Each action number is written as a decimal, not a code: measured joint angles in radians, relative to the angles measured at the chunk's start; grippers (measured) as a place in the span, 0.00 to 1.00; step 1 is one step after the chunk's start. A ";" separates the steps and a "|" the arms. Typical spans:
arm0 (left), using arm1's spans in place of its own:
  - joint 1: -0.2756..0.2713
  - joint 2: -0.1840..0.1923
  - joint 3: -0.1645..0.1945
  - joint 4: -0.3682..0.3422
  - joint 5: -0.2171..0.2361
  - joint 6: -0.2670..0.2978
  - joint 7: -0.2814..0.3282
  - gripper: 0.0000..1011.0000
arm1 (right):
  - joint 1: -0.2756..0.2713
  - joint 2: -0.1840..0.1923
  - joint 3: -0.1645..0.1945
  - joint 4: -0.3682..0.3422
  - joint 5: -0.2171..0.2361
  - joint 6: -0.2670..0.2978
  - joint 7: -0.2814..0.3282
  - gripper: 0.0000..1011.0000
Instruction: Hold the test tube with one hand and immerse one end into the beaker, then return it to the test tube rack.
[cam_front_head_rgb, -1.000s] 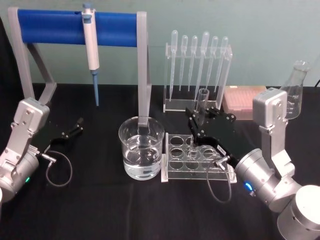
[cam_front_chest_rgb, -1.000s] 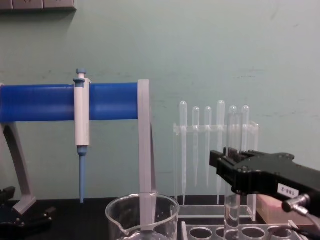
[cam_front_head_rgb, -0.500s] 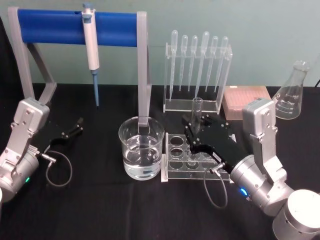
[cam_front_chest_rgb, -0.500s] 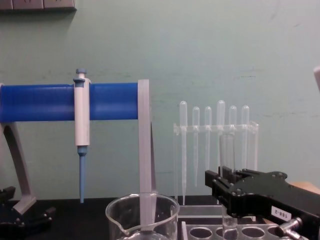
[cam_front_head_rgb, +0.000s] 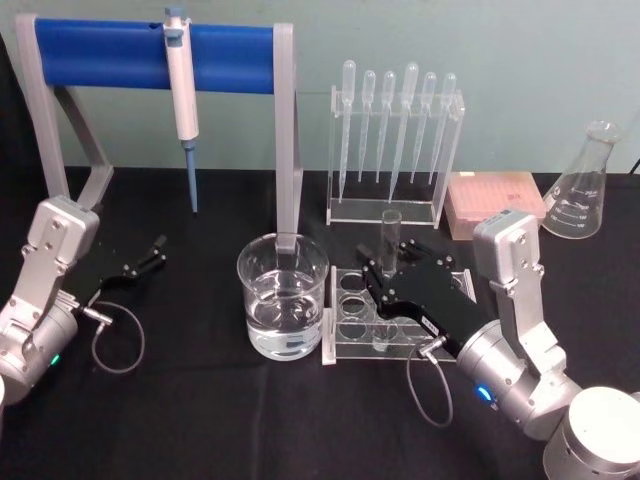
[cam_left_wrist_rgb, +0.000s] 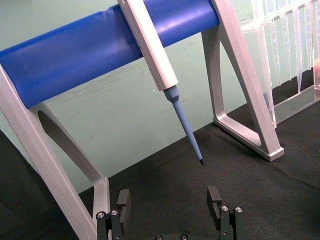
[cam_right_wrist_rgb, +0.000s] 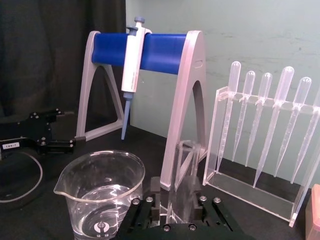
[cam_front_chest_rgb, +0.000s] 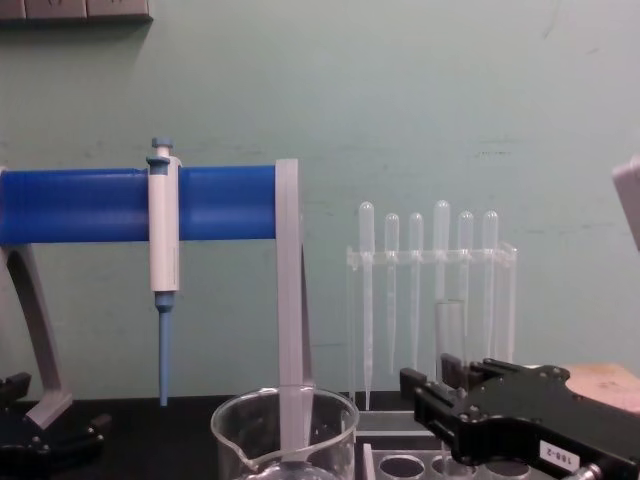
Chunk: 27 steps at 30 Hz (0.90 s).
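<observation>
The test tube (cam_front_head_rgb: 390, 232) stands upright with its lower end in a hole of the clear acrylic rack (cam_front_head_rgb: 345, 347). My right gripper (cam_front_head_rgb: 384, 276) is opening around the tube's middle, and the open rim rises above the black fingers. In the right wrist view the test tube (cam_right_wrist_rgb: 184, 165) sits between the two fingers of the right gripper (cam_right_wrist_rgb: 176, 202). The chest view has the test tube (cam_front_chest_rgb: 449, 325) rising from the right gripper (cam_front_chest_rgb: 440, 392). The beaker (cam_front_head_rgb: 283, 298), part full of clear liquid, stands just left of the rack. My left gripper (cam_front_head_rgb: 152, 254) rests open at the far left.
A white-and-blue pipettor (cam_front_head_rgb: 182, 95) hangs on the blue-barred stand (cam_front_head_rgb: 110, 53) behind the beaker. A rack of plastic pipettes (cam_front_head_rgb: 395, 140) stands behind the tube rack. A pink box (cam_front_head_rgb: 490, 195) and a conical flask (cam_front_head_rgb: 580, 185) sit at the back right.
My right gripper has moved down and toward the near left with the test tube, lowering the tube's lower end into the rack. The left arm has not moved.
</observation>
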 joint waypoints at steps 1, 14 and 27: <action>0.000 0.000 0.000 0.000 0.000 0.000 0.000 0.99 | -0.002 0.000 -0.001 0.001 -0.002 0.001 0.000 0.37; 0.000 0.000 0.000 0.000 0.000 0.000 0.000 0.99 | -0.057 0.017 -0.001 -0.069 -0.006 0.056 0.000 0.75; 0.000 0.000 0.000 0.000 0.000 0.000 0.000 0.99 | -0.263 0.074 0.086 -0.275 -0.014 0.125 -0.065 0.99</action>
